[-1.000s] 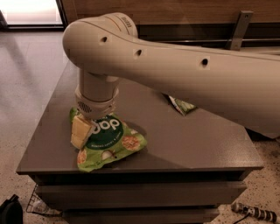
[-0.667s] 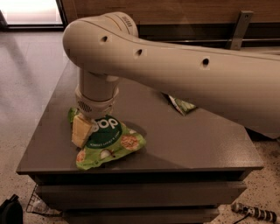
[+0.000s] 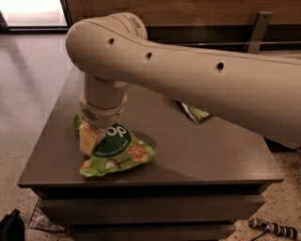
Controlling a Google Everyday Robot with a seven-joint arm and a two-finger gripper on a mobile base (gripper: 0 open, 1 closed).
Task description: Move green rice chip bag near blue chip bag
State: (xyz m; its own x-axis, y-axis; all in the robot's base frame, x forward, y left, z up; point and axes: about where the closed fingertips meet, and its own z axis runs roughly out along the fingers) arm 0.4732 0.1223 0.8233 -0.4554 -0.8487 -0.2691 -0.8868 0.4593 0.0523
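The end effector (image 3: 94,140) sits down on the green rice chip bag (image 3: 120,150), directly beneath it on the desk (image 3: 211,155). It has closed on the bag. No blue bag is visible, so the move looks undone.

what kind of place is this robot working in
Probably an office break area or lobby: a dark grey slab table, speckled terrazzo floor and a wood-panelled wall. The gripper is down at the bright green glossy pouch by the table's front edge.
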